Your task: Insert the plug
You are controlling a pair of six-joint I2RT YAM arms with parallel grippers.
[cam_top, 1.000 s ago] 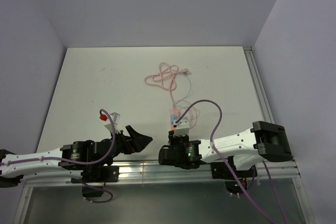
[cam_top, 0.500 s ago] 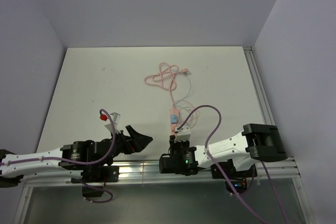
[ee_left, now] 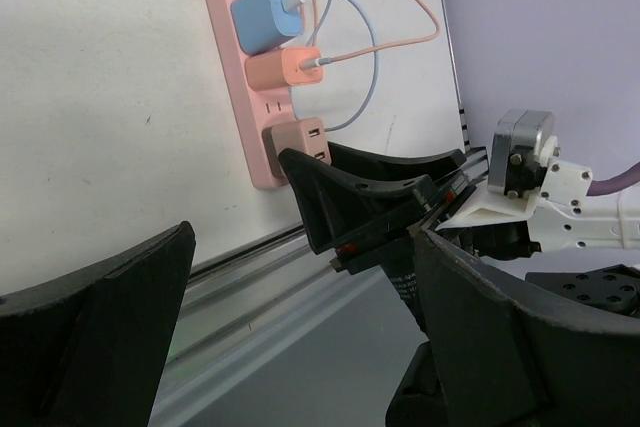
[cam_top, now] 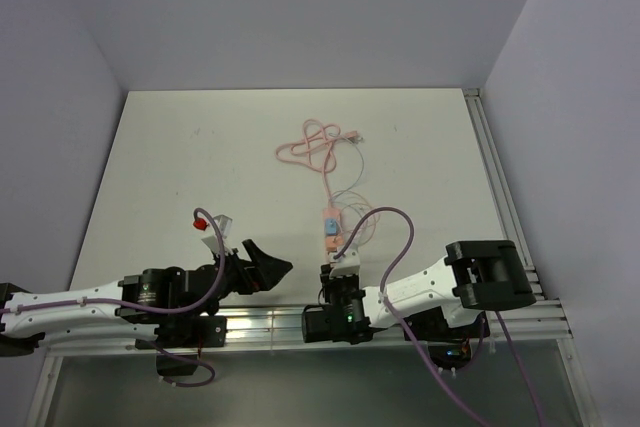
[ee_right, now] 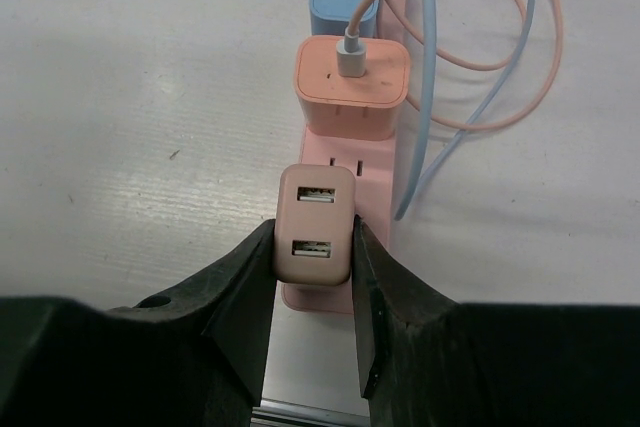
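— White desk [ee_right: 150,97], plain pale walls behind it. Where's the plug?

— At the near end of the pink power strip [ee_right: 345,159], just beside the orange charger [ee_right: 350,87], with the blue charger [ee_right: 340,2] one place further along. It's a dusty-pink two-port USB plug [ee_right: 313,209], and my right pincer [ee_right: 312,257] is closed on it, one finger against each long side.

— Is it seated?

— I'd judge it is in or nearly in. From above I can't see how deep the prongs sit.

— How will it handle?

— It's a light, rigid plastic block with smooth, rounded edges, so it could slip or rock if pinched near a corner. I think the flat sides are the right place to hold, low on the body. That way the push goes straight down and doesn't tip it. The strip itself is light and might slide on the desk.

— And your other arm?

— My left pincer [cam_top: 265,262] hangs wide open with nothing in it, off to the left of the strip.
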